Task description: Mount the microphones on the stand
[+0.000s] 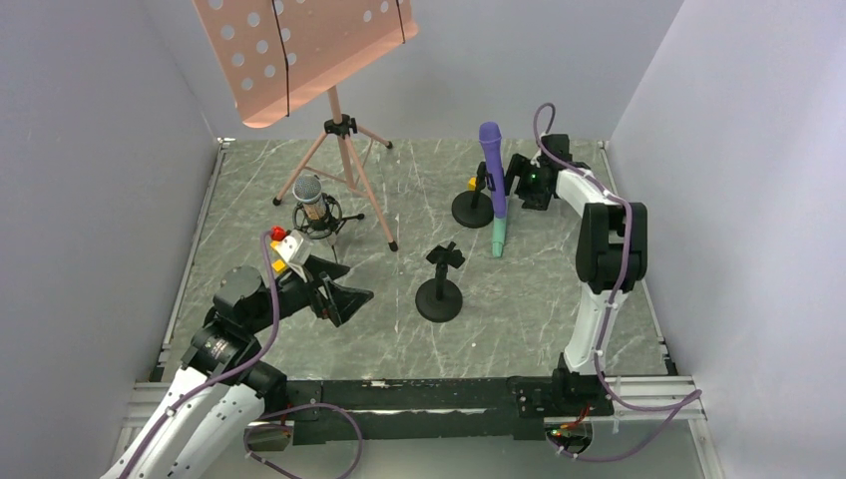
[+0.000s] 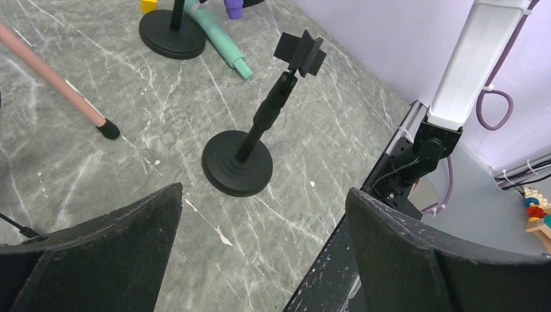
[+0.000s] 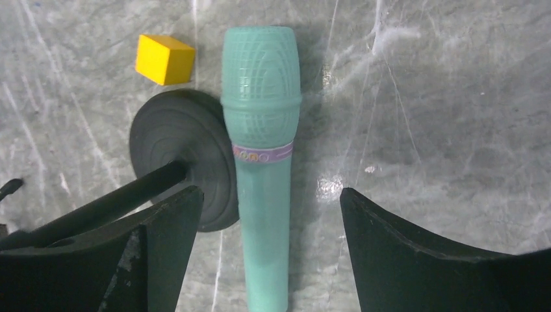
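The mint-green microphone (image 3: 263, 162) lies flat on the table beside a black stand base (image 3: 172, 153). My right gripper (image 3: 269, 194) hangs over its handle, open, one finger on each side and neither touching. In the top view this gripper (image 1: 509, 195) is at the back right, with the mint-green microphone (image 1: 498, 239) below it. The purple microphone (image 1: 492, 165) stands upright in the back stand (image 1: 472, 209). A bronze microphone with a silver mesh head (image 1: 312, 198) sits in a small tripod mount. An empty stand (image 1: 439, 289) stands mid-table. My left gripper (image 1: 344, 299) is open and empty.
A pink music stand (image 1: 309, 50) on a tripod (image 1: 344, 150) occupies the back left. One of its legs (image 2: 58, 84) reaches toward the middle. A yellow cube (image 3: 164, 59) lies by the back stand's base. The empty stand's clip (image 2: 300, 52) tilts up in the left wrist view.
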`<action>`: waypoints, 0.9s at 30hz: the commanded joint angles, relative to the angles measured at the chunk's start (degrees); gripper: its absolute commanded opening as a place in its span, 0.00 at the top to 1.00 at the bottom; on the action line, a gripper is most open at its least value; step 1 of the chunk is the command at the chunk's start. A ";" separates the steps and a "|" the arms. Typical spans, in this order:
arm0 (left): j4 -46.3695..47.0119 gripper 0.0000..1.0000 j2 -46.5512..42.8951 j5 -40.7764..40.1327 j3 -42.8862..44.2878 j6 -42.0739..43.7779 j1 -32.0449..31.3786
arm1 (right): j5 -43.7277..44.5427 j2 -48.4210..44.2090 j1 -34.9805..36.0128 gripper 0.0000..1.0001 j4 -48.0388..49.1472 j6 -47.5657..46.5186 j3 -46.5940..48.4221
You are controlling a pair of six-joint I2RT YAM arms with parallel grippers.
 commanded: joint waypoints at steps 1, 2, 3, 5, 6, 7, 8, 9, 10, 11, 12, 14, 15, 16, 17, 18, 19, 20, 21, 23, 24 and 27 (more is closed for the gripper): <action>0.39 0.01 -1.16 -1.14 -0.30 -0.71 -0.14 | 3.05 3.20 1.38 0.18 -4.70 -0.93 5.01; 0.63 0.01 -1.20 -1.10 -0.51 -0.80 -0.19 | 3.38 3.89 1.64 0.19 -5.13 -1.20 5.47; 0.96 0.01 -1.21 -1.01 -0.65 -0.92 -0.20 | 3.68 4.56 1.83 0.20 -5.75 -1.61 5.89; 1.32 0.01 -1.04 -0.92 -0.78 -0.96 -0.21 | 4.31 5.67 2.12 0.21 -6.45 -2.42 6.31; 1.36 0.01 -0.90 -0.81 -0.78 -0.99 -0.20 | 4.67 6.02 2.22 0.23 -6.52 -2.89 6.23; 1.27 0.01 -0.70 -0.75 -0.69 -0.90 -0.16 | 5.31 6.35 2.30 0.24 -6.67 -3.38 6.18; 1.36 0.01 -0.52 -0.60 -0.56 -0.81 -0.21 | 6.03 6.60 2.46 0.26 -6.97 -4.11 6.22; 1.44 0.01 -0.39 -0.47 -0.43 -0.81 -0.20 | 6.81 6.86 2.43 0.27 -7.27 -4.76 6.28; 1.47 0.01 -0.30 -0.45 -0.29 -0.78 -0.24 | 7.35 7.14 2.43 0.29 -7.45 -5.51 6.32; 1.52 0.01 -0.14 -0.30 -0.21 -0.79 -0.18 | 8.15 7.31 2.49 0.30 -7.68 -6.31 6.39; 1.69 0.01 -0.18 -0.27 -0.24 -0.84 -0.24 | 8.41 7.59 2.44 0.38 -7.56 -7.74 6.46; 1.80 0.01 -0.26 -0.11 -0.16 -0.93 -0.20 | 8.58 8.72 1.90 0.46 -9.99 -9.17 7.59; 1.80 0.01 -0.36 -0.08 -0.07 -0.94 -0.21 | 8.10 8.88 1.43 0.47 -10.44 -9.52 7.56; 1.67 0.01 -0.42 -0.09 0.00 -0.94 -0.16 | 7.98 8.36 0.88 0.47 -9.99 -9.82 6.79; 1.33 0.01 -0.70 -0.10 0.02 -0.86 -0.17 | 8.11 7.72 0.38 0.48 -9.24 -10.35 5.23; 1.30 0.01 -0.96 -0.09 -0.04 -0.90 -0.15 | 8.50 6.69 -0.14 0.48 -8.76 -10.99 4.26; 1.29 0.01 -1.21 -0.15 -0.18 -0.94 -0.15 | 8.85 6.26 -0.29 0.47 -8.78 -11.69 3.75; 1.34 0.01 -1.45 -0.11 -0.30 -1.02 -0.19 | 9.26 5.78 -0.31 0.46 -8.99 -12.60 3.32; 1.39 0.01 -1.59 -0.09 -0.32 -1.03 -0.18 | 9.81 5.26 -1.80 0.45 -9.07 -13.57 2.73; 1.39 0.01 -1.60 0.04 -0.33 -1.03 -0.20 | 10.91 3.95 -2.53 0.40 -8.80 -15.89 1.07; 1.43 0.01 -1.48 0.15 -0.33 -1.03 -0.20 | 11.28 3.34 -2.71 0.38 -8.73 -17.27 0.25; 2.29 0.01 -1.20 0.59 -0.41 -1.31 -0.21 | 11.47 1.88 -3.33 0.34 -8.64 -19.50 -2.13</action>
